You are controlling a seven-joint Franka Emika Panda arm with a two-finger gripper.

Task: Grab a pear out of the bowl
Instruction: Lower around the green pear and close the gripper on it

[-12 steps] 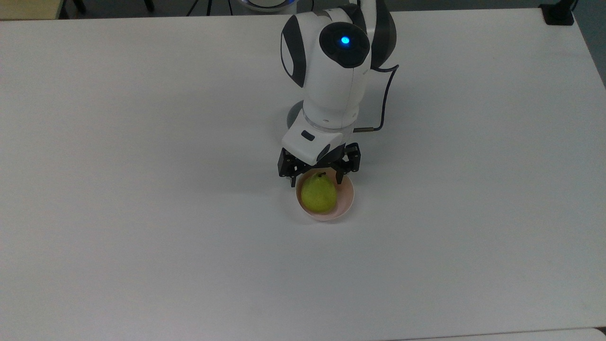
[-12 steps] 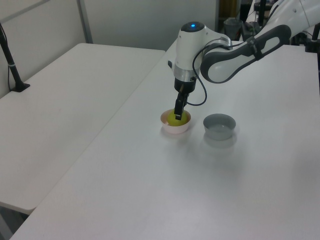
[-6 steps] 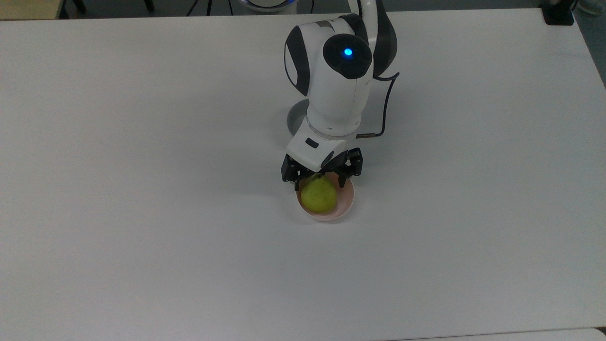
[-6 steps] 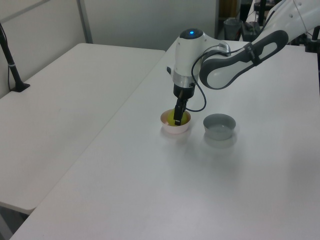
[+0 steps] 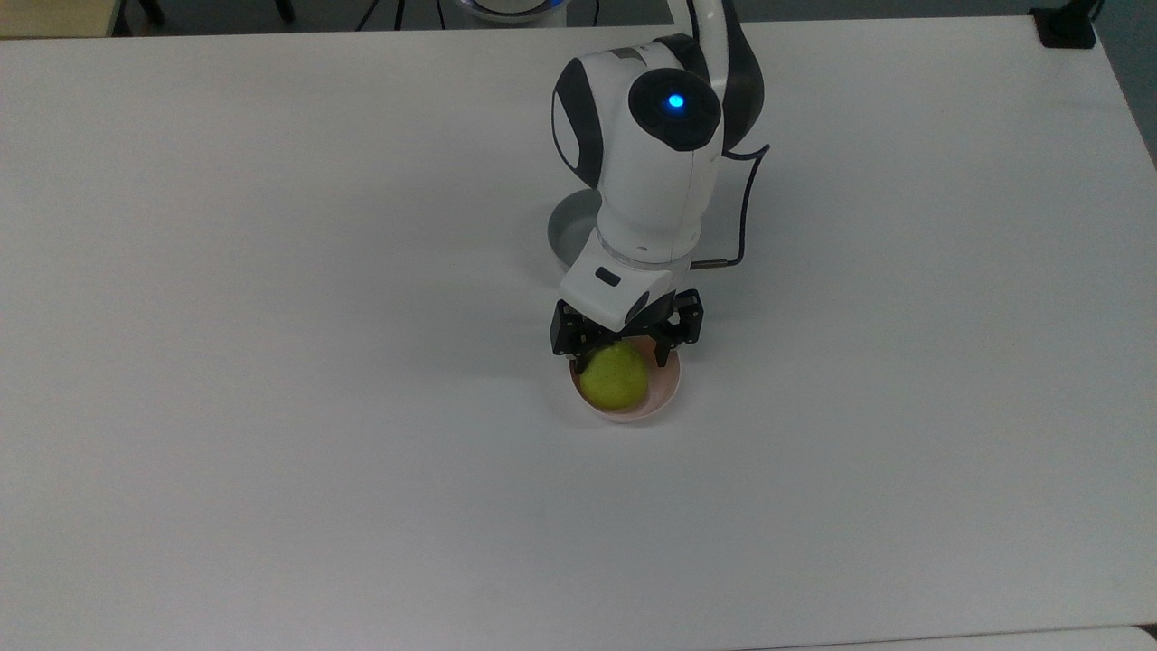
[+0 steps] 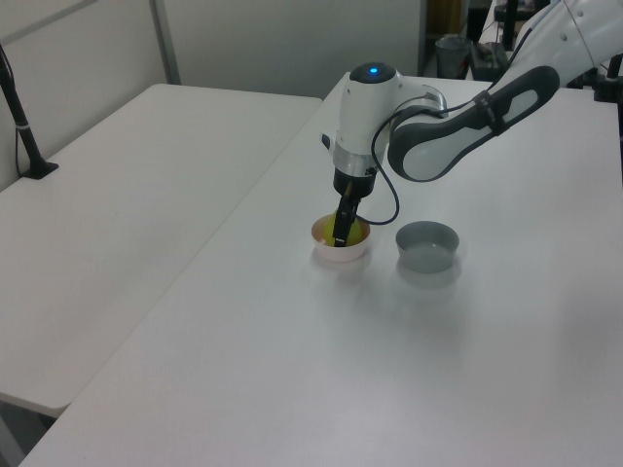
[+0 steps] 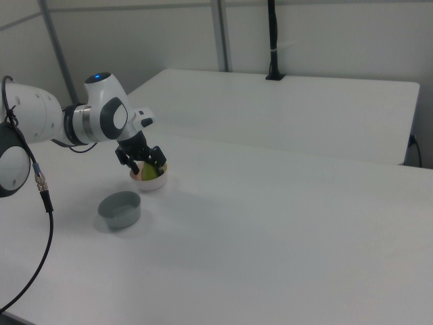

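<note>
Gripper [image 5: 624, 350] down over the pear [image 5: 614, 379] in the pink bowl [image 5: 667, 391], fingers apart either side of its body — needs closing on it, squarely, without nudging the rim.

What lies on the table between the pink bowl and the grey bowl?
Nothing: in the left view, bare white table separates the pink bowl from the grey bowl.
</note>
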